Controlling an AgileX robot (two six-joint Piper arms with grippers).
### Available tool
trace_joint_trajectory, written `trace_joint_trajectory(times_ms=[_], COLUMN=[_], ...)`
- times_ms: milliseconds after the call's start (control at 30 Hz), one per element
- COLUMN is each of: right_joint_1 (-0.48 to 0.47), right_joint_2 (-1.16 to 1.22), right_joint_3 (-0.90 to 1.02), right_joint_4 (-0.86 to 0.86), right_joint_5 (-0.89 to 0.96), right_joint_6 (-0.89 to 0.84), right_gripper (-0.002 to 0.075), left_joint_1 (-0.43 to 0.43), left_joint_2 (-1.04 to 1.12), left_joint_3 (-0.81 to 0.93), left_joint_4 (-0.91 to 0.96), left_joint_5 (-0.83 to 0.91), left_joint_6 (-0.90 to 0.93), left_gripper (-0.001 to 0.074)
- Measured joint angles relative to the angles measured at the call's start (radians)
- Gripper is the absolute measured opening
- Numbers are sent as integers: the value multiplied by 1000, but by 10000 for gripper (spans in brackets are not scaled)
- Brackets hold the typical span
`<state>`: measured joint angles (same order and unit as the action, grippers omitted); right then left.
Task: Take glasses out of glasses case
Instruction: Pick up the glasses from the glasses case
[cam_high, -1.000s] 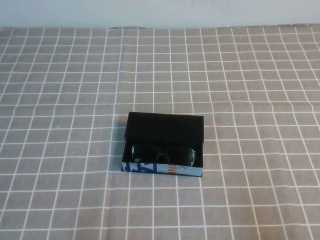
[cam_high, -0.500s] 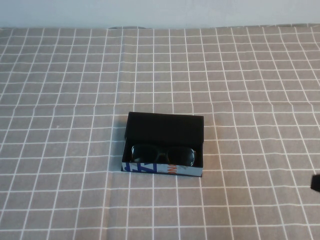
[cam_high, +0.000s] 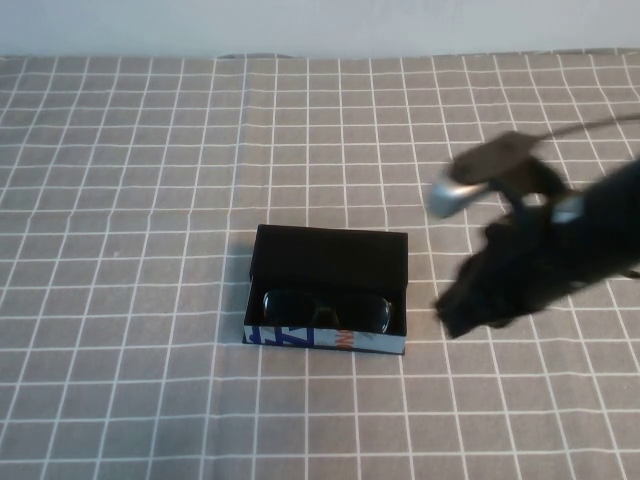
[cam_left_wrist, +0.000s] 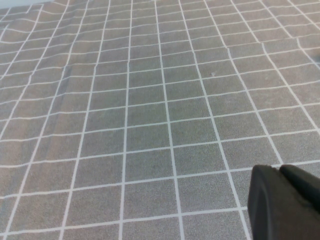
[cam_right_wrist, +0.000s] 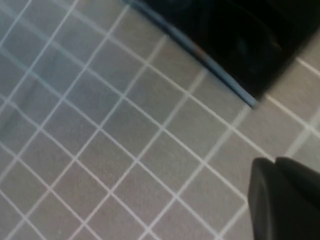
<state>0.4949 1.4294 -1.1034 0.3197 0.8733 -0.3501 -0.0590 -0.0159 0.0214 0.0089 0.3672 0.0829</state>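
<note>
The glasses case (cam_high: 328, 300) lies open in the middle of the table, its black lid raised at the far side and its blue and orange print facing me. The black glasses (cam_high: 326, 308) lie inside it. My right gripper (cam_high: 452, 316) hovers just right of the case, blurred by motion, and its fingers are shut and empty. In the right wrist view the gripper (cam_right_wrist: 276, 161) is beside a corner of the case (cam_right_wrist: 235, 40). My left gripper (cam_left_wrist: 279, 169) is shut and empty over bare cloth, and it is out of the high view.
A grey cloth with a white grid (cam_high: 150, 200) covers the whole table. A pale wall (cam_high: 320, 25) runs along the far edge. The right arm's silver and black wrist (cam_high: 480, 170) reaches in from the right.
The right arm has swept in from the right edge towards the case. One second ago no arm showed. The case and glasses have not moved.
</note>
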Motion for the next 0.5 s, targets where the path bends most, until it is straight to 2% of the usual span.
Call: trace_joint_trajectory(times_ms=[100, 200, 367, 500], right_joint_1=[94, 148, 170, 170], right_joint_2=[106, 213, 369, 472], right_joint_3=[-122, -226, -376, -463], right_joint_4=[-33, -37, -43, -69], right_joint_5=[23, 35, 39, 45], right_joint_6=[-119, -226, -338, -410], right_gripper=[-13, 28, 218, 297], left_joint_1=[0, 0, 0, 0], left_joint_2=[0, 0, 0, 0], left_joint_3=[0, 0, 0, 0], left_joint_4=[0, 0, 0, 0], left_joint_5=[0, 0, 0, 0], left_joint_6=[0, 0, 0, 0], left_gripper=[-5, -4, -4, -5])
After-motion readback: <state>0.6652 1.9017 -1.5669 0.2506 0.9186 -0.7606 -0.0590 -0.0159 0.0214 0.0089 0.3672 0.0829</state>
